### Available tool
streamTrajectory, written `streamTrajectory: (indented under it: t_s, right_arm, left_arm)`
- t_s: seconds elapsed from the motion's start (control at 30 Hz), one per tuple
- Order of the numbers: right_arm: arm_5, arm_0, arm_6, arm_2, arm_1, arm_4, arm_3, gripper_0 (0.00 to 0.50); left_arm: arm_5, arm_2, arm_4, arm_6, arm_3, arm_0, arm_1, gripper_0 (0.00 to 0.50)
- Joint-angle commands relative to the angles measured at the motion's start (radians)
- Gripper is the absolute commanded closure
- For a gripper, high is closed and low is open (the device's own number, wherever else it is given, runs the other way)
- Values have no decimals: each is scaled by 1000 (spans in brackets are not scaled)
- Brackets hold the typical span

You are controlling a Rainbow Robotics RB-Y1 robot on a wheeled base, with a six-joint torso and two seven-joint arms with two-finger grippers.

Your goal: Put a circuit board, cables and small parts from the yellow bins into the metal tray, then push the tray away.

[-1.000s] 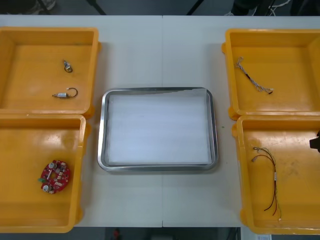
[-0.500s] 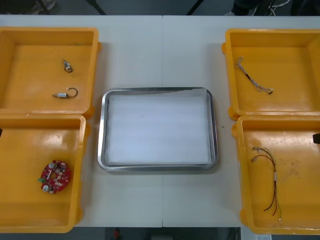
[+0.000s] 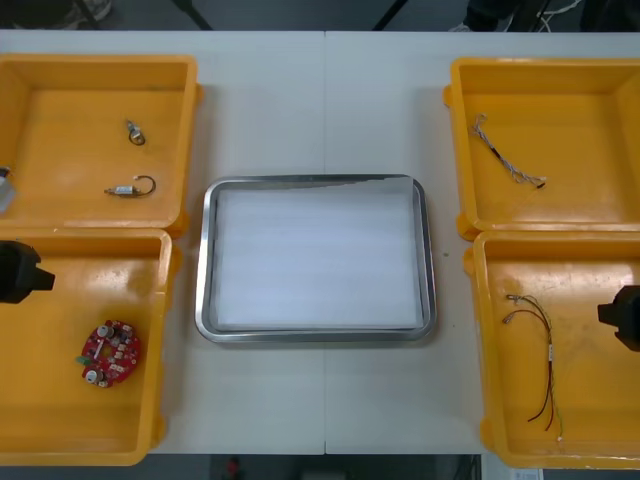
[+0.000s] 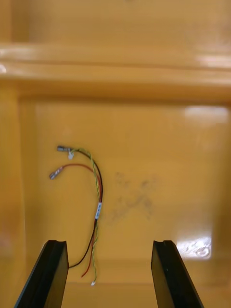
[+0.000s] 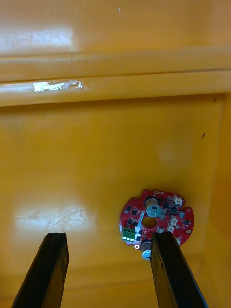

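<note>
Tray (image 3: 205, 260), white inside, lies between yellow bins (image 3: 182, 120); open left hand (image 5: 109, 237) hangs over one holding the circuit board (image 5: 168, 216), open right hand (image 4: 109, 243) over the red-and-yellow cable (image 4: 98, 208).

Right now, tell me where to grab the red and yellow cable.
Take the red and yellow cable at its bundled middle by the white tag, where the wires run together. It lies flat, so bring the open right end effector straight down, astride it.
</note>
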Motion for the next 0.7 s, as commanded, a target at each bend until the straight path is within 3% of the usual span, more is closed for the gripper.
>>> streamTrajectory:
  t_s: [0.03,0.3,0.7]
  right_arm:
    - [3,108,-32,76,14,45,-33,0]
    - [3,128,-31,151,34,128,-9,0]
    - [-173,127,-11,202,66,176,112,0]
  left_arm:
    - [-44,-46,-31,60,-32,53,-33,0]
    - [-69,-101,-68,85,-32,56,-76,0]
    - [-135,-181,-161,118,-32,93,-119,0]
